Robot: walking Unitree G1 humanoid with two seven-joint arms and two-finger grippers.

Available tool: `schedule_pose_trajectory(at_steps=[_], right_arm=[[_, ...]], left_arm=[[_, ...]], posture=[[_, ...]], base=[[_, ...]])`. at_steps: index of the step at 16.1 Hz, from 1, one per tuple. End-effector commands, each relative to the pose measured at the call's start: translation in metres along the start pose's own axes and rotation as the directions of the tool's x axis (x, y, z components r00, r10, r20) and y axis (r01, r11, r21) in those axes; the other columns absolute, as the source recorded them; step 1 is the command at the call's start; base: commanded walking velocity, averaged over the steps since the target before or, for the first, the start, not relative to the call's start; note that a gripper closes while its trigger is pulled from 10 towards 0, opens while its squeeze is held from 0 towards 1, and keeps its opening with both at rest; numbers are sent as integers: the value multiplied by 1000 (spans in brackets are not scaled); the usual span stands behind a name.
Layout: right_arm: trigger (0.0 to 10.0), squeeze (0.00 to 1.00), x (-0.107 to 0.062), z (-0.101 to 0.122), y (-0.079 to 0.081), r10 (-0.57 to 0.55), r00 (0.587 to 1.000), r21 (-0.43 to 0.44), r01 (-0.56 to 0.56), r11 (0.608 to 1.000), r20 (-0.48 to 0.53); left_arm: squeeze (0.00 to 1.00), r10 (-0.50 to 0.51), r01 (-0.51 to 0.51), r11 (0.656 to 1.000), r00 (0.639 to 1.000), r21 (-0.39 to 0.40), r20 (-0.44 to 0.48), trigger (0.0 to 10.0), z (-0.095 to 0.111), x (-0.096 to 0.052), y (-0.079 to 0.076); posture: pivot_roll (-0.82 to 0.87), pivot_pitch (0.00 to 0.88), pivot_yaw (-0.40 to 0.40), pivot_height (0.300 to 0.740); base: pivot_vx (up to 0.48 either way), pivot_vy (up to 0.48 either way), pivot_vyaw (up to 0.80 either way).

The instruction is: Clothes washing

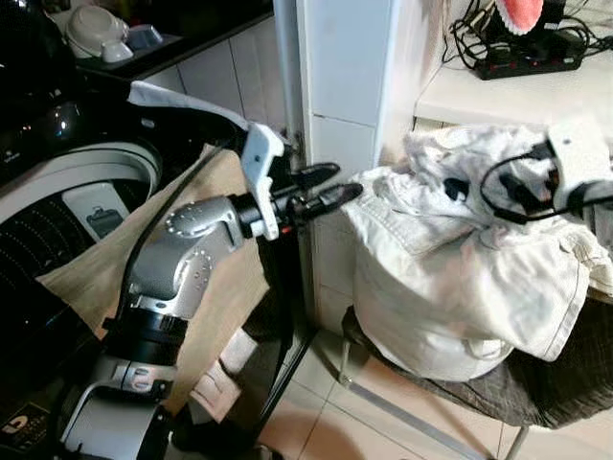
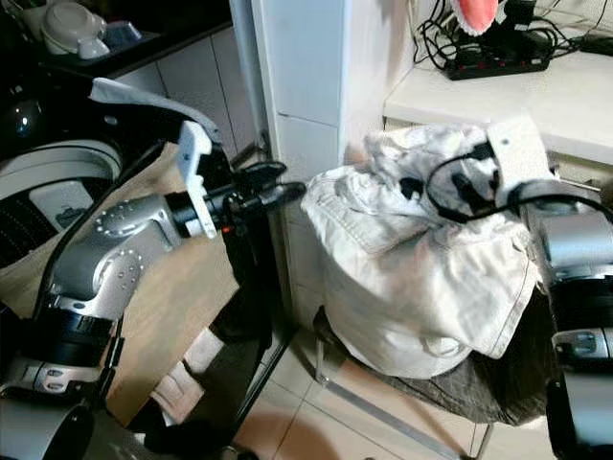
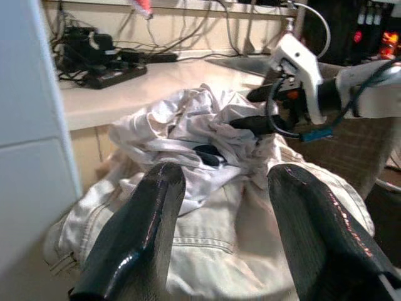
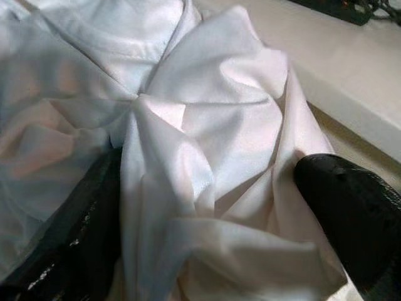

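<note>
Right hand (image 1: 484, 187), fingers apart, sunk in white shirt (image 4: 207, 144) atop laundry pile (image 1: 450, 287); at its 9 o'clock our left hand (image 1: 330, 187), apart, seemingly just short.

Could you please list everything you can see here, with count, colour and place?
Clothes pile: one heap, off-white and white, on the chair beside the white pillar.
White shirt: one, crumpled on top of the heap.
Chair: one, dark seat, under the heap.
Washing machine: one, dark with a pale rim, at the robot's left, lid open.
Tan cloth: one, hanging over the washer's edge.
Counter: one, white, behind the heap.
Power strip: one, black, with tangled cables, on the counter.
Bowl: one, white, on the dark shelf behind the washer.
Left gripper: fingers open, at the heap's left edge.
Right gripper: fingers open, straddling a fold of the shirt.
</note>
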State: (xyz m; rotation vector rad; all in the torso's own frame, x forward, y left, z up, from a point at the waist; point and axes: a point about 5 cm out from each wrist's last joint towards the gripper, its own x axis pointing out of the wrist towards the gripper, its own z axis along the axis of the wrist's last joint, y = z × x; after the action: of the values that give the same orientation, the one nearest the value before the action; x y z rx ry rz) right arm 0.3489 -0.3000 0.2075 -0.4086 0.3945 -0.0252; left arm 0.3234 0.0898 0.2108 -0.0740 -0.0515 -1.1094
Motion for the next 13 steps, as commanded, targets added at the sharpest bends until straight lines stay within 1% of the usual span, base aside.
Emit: schedule_pose_trajectory(at_steps=[1, 2, 3, 4, 7, 12, 13], right_arm=[[10000, 0, 2, -18, -1, 6, 997, 22, -4, 1000, -80], [10000, 0, 2, -22, -3, 16, 995, 50, -11, 999, -97], [6824, 0, 1, -22, -5, 15, 995, 63, -9, 998, -97], [0, 0, 0, -22, -7, 13, 996, 74, -6, 997, -91], [0, 0, 0, -19, -11, 22, 997, 88, -16, 996, -68], [0, 0, 0, -17, -11, 40, 998, 105, -35, 994, -49], [0, 0, -1, -15, -12, 46, 998, 114, -41, 993, -40]], left_arm=[[0, 1, -1, 1000, 1000, 11, -24, 10000, 0, -2, -1], [0, 4, -4, 1000, 1000, 9, -26, 10000, 1, -1, -3], [0, 6, -6, 1000, 1000, 8, -26, 10000, 1, -1, -4], [0, 13, -13, 1000, 1000, 5, -26, 10000, 2, 0, -5], [0, 27, -27, 1000, 999, 4, -33, 10000, 1, 0, -4], [0, 40, -40, 999, 999, -2, -37, 10000, 0, 1, -5], [0, 56, -56, 998, 998, -4, -34, 10000, -1, 1, -4]], posture=[[-124, 0, 110, 740], [-124, 0, 110, 740], [-123, 0, 107, 740], [-124, 0, 107, 740], [-127, 0, 106, 740], [-127, 0, 100, 740], [-127, 0, 99, 740]], base=[[0, 0, 0], [0, 0, 0], [0, 0, 0], [0, 0, 0], [0, 0, 0], [0, 0, 0], [0, 0, 0]])
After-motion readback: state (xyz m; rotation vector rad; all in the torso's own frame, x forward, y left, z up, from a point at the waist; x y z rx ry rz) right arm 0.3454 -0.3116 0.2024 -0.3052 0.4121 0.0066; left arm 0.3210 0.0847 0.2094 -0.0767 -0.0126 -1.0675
